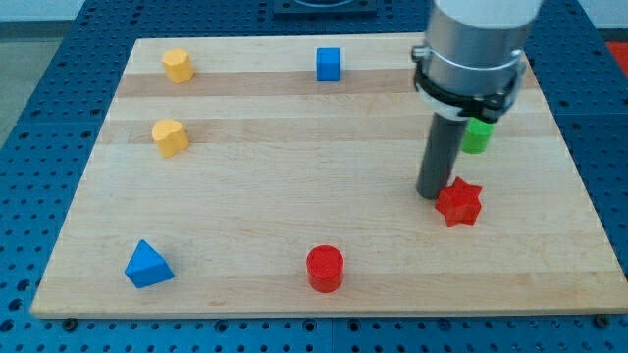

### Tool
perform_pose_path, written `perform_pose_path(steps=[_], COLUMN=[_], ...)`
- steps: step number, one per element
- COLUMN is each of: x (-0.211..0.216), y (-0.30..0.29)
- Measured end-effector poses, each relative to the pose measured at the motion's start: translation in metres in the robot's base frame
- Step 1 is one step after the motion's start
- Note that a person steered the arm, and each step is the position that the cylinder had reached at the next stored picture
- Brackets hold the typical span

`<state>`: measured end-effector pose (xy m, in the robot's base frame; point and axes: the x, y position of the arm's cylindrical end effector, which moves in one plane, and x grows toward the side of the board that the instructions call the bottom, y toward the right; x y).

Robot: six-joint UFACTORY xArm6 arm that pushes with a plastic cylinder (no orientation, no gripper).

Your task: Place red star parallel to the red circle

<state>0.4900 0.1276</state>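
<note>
The scene is evenly and brightly lit from above, short soft shadows being cast beneath each block on the wooden board (pixel 294 196), with no glare seen and only slight softness throughout.

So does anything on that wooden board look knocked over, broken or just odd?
Nothing stands out. All the blocks sit flat and apart on the board. My tip rests against the red star, and the green block is partly hidden behind the arm.

My tip (pixel 433 195) down, rod upright
</note>
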Motion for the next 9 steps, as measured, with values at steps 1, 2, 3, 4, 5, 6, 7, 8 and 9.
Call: perform_pose_path(steps=[1, 2, 3, 4, 5, 6, 7, 8, 9], x=[0.013, 0.036, 0.046, 0.054, 0.024, -0.022, -0.021, -0.019, -0.002], y=[0.01, 0.016, 0.016, 0.016, 0.016, 0.025, 0.032, 0.037, 0.051])
